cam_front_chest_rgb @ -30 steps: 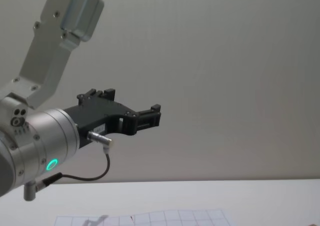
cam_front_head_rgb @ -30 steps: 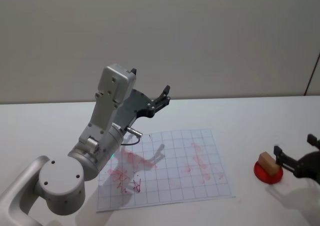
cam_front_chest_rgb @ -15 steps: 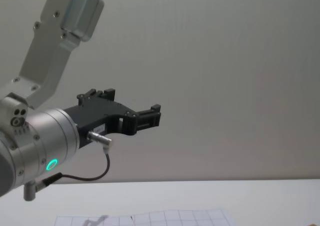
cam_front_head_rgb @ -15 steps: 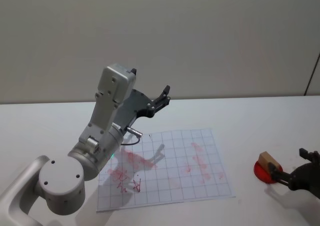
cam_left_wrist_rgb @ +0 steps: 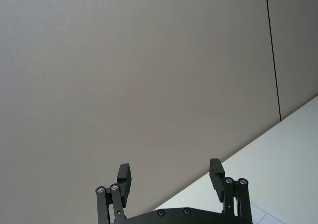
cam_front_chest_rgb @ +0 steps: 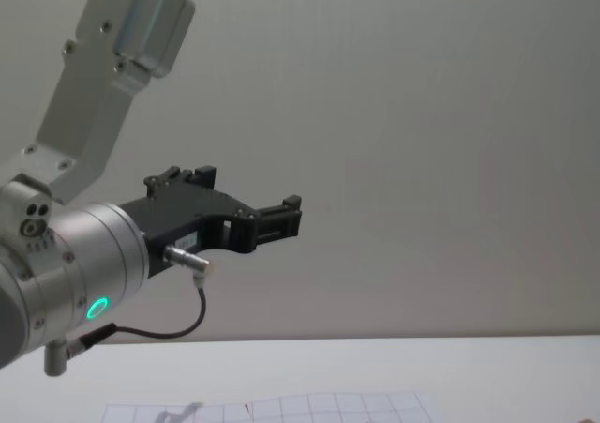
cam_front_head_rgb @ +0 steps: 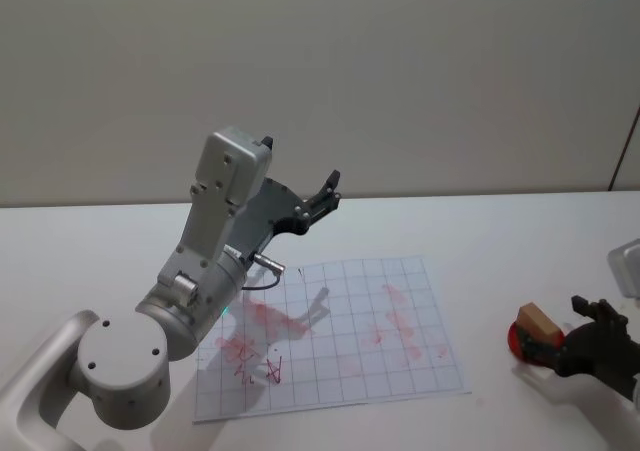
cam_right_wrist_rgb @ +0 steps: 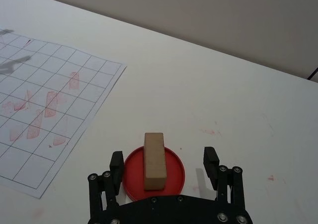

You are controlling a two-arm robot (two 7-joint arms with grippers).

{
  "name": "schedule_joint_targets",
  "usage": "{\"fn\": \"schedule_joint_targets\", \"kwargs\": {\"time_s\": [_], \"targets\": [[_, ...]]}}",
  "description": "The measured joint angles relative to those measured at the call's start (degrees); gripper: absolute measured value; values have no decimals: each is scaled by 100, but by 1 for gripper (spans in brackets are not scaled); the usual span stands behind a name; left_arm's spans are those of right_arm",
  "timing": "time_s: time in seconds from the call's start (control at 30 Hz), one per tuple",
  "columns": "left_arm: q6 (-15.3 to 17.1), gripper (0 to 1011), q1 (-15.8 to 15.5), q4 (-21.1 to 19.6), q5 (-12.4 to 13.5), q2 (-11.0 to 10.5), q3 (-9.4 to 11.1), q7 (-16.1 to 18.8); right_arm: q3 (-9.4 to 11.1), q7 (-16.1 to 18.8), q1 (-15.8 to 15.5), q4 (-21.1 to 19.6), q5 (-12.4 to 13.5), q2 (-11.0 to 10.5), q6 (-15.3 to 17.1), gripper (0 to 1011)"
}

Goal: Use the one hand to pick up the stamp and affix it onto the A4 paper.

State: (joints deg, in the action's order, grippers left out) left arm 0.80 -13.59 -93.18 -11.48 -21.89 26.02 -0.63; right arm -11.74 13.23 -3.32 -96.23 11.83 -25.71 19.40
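Off the 4 o'clock side of the A4 paper, well apart from its edge, the stamp rests on a round red pad on the white table. The right gripper sits low at the stamp's 4 o'clock, pointing toward it.

The step in hand looks like the approach to the pick: nothing is lifted, and the stamp is untouched on its pad. In the right wrist view the right gripper is spread wide and empty. One black finger stands on either side of the tan block, with a clear gap on both sides. The fingertips reach well past the near end of the block, so it is framed but not gripped.

By my reading, the next move calls for a squeeze of the pads on the block's long faces. A straight lift off the pad would follow. Then comes a carry toward 9 o'clock and a press down on a square of the gridded sheet.

The left gripper is parked high above the paper's 11 o'clock corner. Its fingers are spread and hold nothing.
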Motion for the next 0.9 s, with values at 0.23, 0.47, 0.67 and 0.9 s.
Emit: {"fn": "schedule_joint_targets", "kwargs": {"time_s": [0.23, 0.47, 0.67, 0.9], "targets": [[0, 1001, 0, 0, 0, 0, 0, 0, -43, 85, 112, 110, -108, 62, 48, 855], [0, 1001, 0, 0, 0, 0, 0, 0, -70, 133, 180, 174, -169, 99, 74, 624], [0, 1001, 0, 0, 0, 0, 0, 0, -85, 162, 218, 210, -203, 120, 91, 425], [0, 1001, 0, 0, 0, 0, 0, 0, -91, 175, 238, 228, -221, 130, 98, 253]]}}
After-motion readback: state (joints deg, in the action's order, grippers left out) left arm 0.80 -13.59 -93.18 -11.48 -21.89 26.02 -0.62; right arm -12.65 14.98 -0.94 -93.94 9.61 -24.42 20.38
